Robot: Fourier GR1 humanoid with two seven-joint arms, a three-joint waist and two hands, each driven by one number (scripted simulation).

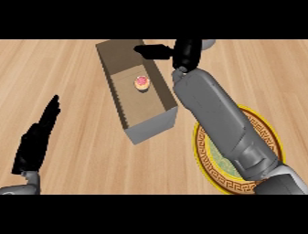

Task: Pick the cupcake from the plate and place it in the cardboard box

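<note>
- Head view, starting at my right hand (183,52): its fingers (151,50) look relaxed and hold nothing, poking out over the far end of the cardboard box (153,121).
- I see the cupcake (142,82) sitting on the box floor, toward the far half, apart from that hand.
- My right forearm runs from the hand back across the plate (272,137), hiding much of it.
- My left hand (36,139) rests at the left, fingers straight, well apart from the box.
- Everything sits on the wooden table (61,64).
</note>
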